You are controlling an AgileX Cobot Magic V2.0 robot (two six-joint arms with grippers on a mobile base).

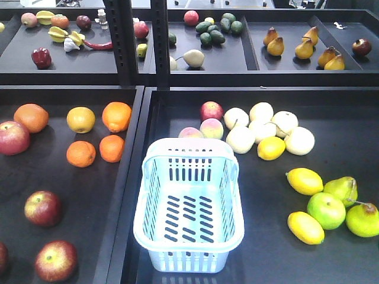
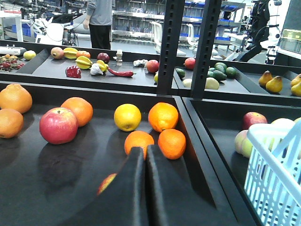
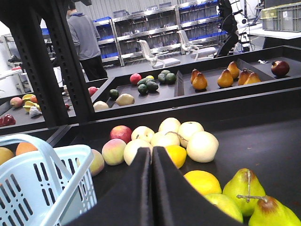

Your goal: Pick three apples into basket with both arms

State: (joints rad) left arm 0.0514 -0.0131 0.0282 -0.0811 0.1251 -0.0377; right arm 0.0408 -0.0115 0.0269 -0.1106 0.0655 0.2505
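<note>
Three apples await transfer: the far apple, the middle apple and the near apple, all lying loose and well apart on the left tray. The basket is empty and stands upright on the right tray, close against the divider between the trays. This position probably keeps its open top within reach of both arms. In the left wrist view, the left gripper has its fingers pressed together with nothing between them. It is poised over the left tray and aimed toward the oranges, on the side where the apples lie. In the right wrist view, the right gripper is likewise closed and empty. It is poised over the right tray, facing the pale and yellow fruit with the basket to its left. No apple has been grasped yet, and each gripper must open before descending on one.
</note>
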